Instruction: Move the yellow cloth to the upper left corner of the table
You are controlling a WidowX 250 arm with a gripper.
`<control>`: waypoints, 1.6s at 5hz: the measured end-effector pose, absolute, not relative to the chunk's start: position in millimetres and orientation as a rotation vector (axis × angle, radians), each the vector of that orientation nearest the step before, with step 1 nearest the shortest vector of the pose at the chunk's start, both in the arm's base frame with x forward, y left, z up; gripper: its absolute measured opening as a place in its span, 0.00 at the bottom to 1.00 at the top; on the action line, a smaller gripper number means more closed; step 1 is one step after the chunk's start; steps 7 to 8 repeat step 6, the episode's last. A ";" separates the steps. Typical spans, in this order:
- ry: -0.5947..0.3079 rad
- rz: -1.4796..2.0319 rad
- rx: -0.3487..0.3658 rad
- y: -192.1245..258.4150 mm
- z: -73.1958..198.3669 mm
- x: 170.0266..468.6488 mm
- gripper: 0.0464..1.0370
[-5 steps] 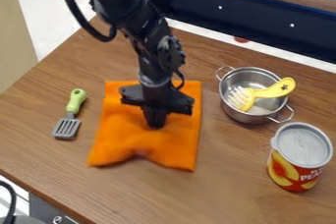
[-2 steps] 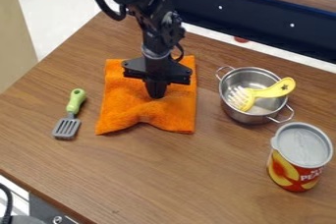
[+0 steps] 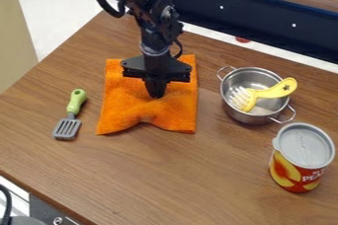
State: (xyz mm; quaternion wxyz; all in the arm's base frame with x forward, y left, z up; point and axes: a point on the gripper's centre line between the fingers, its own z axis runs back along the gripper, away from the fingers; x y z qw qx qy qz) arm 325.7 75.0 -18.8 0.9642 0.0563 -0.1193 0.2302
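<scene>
Cloth (image 3: 122,113) and gripper (image 3: 156,94): both have moved together up the table (image 3: 172,179) towards its far side since the first frame, with only a slight shift of the gripper leftwards at the end; the other things sit where they were.
Spatula (image 3: 68,128): at the left, slotted head towards us, just beside the cloth but apart. We would keep the cloth from sweeping it along.
Corner (image 3: 104,20): the upper left one, bare, which we take as the goal. We judge that the cloth needs to go further up and left.
Cloth's place: between spatula and pot, short of the corner. We see it as orange, spread mostly flat, its near edge arched in the middle. We read that arch as the pull of a fold running up to the grip.
Gripper's hold: pointing down on the cloth's middle, fingers drawn together, we judge on a pinch of fabric, since the cloth travelled with it. Held low, it would drag the cloth rather than lift it.
Pot (image 3: 243,116): metal, two handles, open, right of the cloth. The yellow brush (image 3: 280,89) lies in it, bristles inside, handle propped over the right rim.
Can (image 3: 290,172): upright at the far right, lid on, so we cannot tell what it holds.
</scene>
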 end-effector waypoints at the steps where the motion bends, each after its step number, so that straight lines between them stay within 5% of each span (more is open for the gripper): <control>1: -0.247 0.522 0.099 79.7 3.0 330.3 0.01; 2: -0.193 0.595 0.086 84.5 18.2 333.3 0.03; 3: -0.182 0.609 0.066 83.7 35.0 330.4 0.16; 6: -0.113 0.313 0.033 -0.7 46.9 252.7 0.94; 8: -0.113 0.313 0.033 -0.7 46.9 252.7 0.94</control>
